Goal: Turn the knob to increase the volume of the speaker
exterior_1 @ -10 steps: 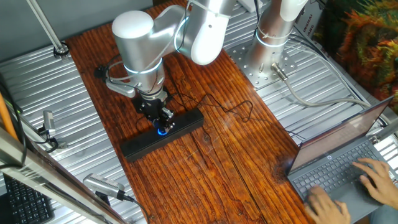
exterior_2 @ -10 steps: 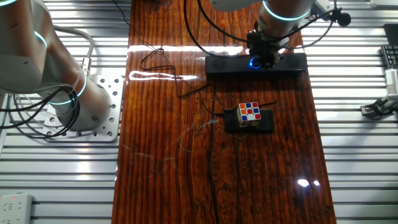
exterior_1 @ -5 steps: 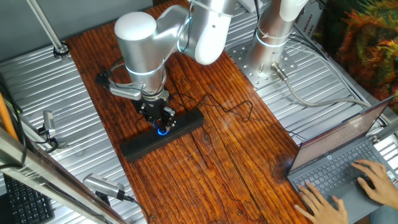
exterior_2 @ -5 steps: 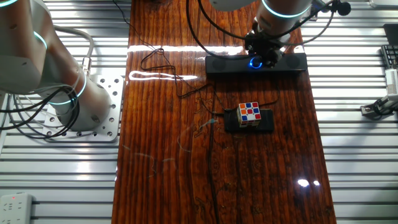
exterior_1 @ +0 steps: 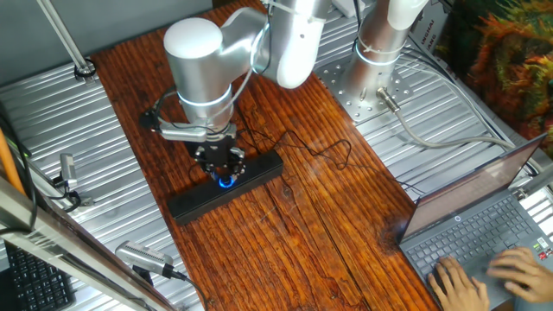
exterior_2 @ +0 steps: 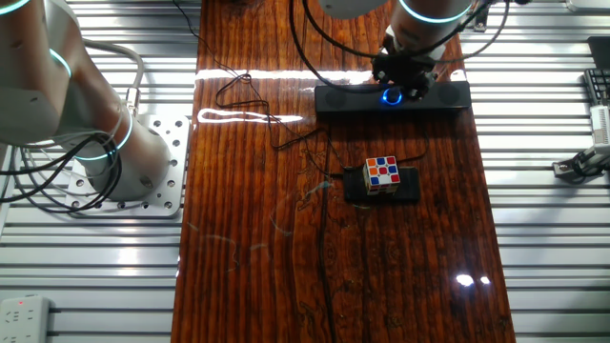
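The speaker (exterior_1: 223,187) is a long slim black bar lying across the wooden table; it also shows in the other fixed view (exterior_2: 348,99). Its knob (exterior_1: 225,180) glows blue at the middle of the bar, and its blue ring shows in the other fixed view (exterior_2: 390,95). My gripper (exterior_1: 223,171) points straight down onto the knob, its black fingers closed around it. In the other fixed view my gripper (exterior_2: 401,84) covers only part of the knob. A thin black cable (exterior_1: 321,154) runs from the speaker.
A multicoloured cube (exterior_2: 382,172) sits on a small black oblong pad (exterior_2: 408,188) in front of the speaker. A second arm's base (exterior_2: 105,143) stands at the table's side. A person's hands type on a laptop (exterior_1: 471,229). Ribbed metal surfaces flank the table.
My wrist has rotated about the knob while the gripper stays on it; the arm's side fitting swung round. The hands at the laptop have moved.
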